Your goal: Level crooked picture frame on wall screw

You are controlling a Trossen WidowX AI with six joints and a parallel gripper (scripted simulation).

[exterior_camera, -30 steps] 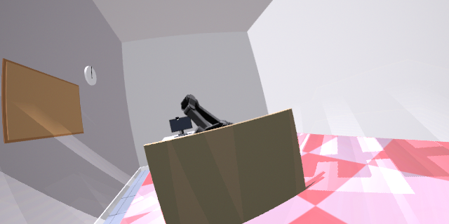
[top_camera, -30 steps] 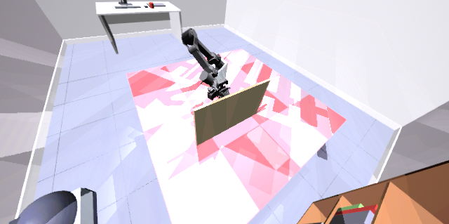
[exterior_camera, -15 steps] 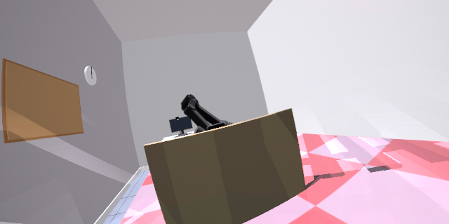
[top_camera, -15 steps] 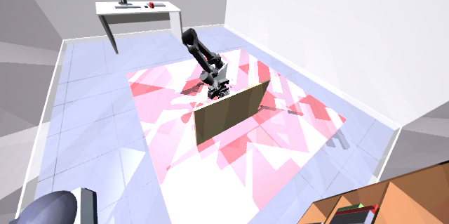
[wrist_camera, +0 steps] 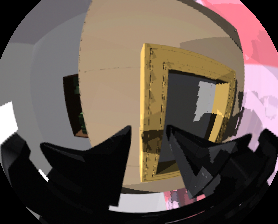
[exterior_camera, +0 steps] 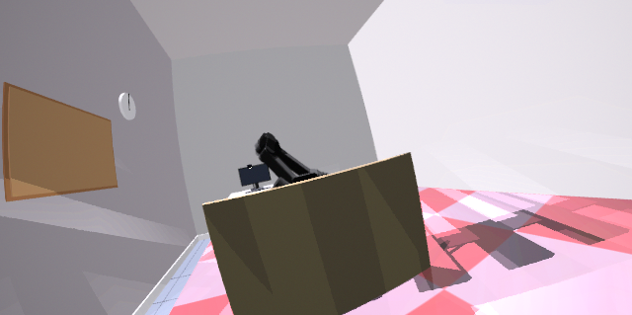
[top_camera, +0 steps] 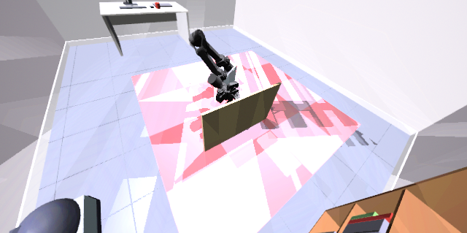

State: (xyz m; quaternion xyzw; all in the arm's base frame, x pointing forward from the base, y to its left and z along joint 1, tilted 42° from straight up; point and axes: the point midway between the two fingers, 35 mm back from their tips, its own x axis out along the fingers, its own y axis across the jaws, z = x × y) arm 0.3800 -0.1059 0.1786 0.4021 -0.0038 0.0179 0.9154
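The picture frame (wrist_camera: 153, 100) is gold-brown around a dark grey picture. It hangs on the front of the tan panel (wrist_camera: 110, 75) (top_camera: 237, 120) (exterior_camera: 316, 246), whose back faces the top and exterior views and hides the frame from them. In the wrist view its near side bar looks close to upright and its top bar slopes down to the right; the fisheye view leaves its tilt unclear. My gripper (wrist_camera: 148, 128) is open, with one black finger on each side of that side bar and a gap visible beside the left finger. The screw and notched strip are hidden.
The black arm (top_camera: 211, 59) (exterior_camera: 286, 159) reaches down to the panel's front side. A white desk (top_camera: 142, 9) with a monitor stands behind it. A pink and white rug (top_camera: 215, 196) lies under the panel. A wooden shelf (top_camera: 419, 204) is at the lower right.
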